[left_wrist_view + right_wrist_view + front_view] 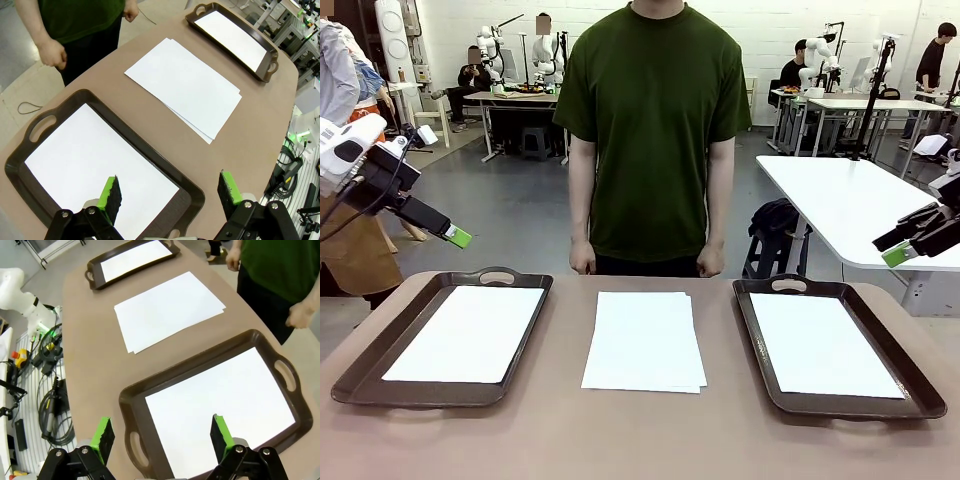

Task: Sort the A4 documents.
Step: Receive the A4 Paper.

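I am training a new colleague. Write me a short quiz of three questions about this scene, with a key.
1. True or false: the loose A4 documents lie on the table between the left tray and the right tray.
2. The left gripper is: A) open and empty; B) shut on a sheet; C) resting in a tray.
3. What lies inside each tray?
Key: 1 true; 2 A; 3 white paper.

Brown table (550,430), rounded corners. Left tray (410,395) and right tray (860,406): dark brown, handled, flat at opposite ends, well apart. Person in dark green T-shirt (650,120) stands at far edge, centred. Behind, at right: white table (840,200), with dark bag (778,220) on stool beside it. Cable loop (30,106) on floor.
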Robot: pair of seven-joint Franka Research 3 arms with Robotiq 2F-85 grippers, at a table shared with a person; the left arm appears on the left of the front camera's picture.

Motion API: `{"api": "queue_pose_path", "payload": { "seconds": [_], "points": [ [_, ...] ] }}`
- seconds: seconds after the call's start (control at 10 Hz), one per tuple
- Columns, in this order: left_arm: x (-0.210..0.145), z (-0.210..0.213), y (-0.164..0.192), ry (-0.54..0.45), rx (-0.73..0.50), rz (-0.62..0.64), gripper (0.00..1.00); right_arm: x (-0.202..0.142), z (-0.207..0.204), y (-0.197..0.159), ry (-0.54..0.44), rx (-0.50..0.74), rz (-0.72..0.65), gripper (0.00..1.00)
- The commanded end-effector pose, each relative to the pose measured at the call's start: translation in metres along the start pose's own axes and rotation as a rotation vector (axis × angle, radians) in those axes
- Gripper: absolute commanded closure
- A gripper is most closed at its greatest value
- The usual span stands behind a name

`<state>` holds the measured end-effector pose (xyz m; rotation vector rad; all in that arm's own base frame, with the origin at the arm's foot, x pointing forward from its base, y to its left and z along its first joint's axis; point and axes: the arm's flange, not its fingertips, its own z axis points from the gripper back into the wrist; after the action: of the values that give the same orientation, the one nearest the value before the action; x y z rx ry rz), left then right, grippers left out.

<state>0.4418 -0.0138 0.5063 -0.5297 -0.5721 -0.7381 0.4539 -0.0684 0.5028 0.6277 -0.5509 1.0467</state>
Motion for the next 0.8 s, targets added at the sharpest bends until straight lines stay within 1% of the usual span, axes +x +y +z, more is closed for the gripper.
{"api": "queue_pose_path", "payload": {
  "seconds": [0.0, 0.7],
  "points": [
    [-0.0012, 0.0002, -0.0001, 0.002, 0.007, -0.019, 0.0, -0.0001, -0.0021, 0.0006, 0.003, 0.002, 0.01, 0.0],
    [-0.0012, 0.0002, -0.0001, 0.002, 0.007, -0.019, 0.0, -0.0001, -0.0021, 0.0006, 0.003, 0.002, 0.01, 0.0]
  ]
}}
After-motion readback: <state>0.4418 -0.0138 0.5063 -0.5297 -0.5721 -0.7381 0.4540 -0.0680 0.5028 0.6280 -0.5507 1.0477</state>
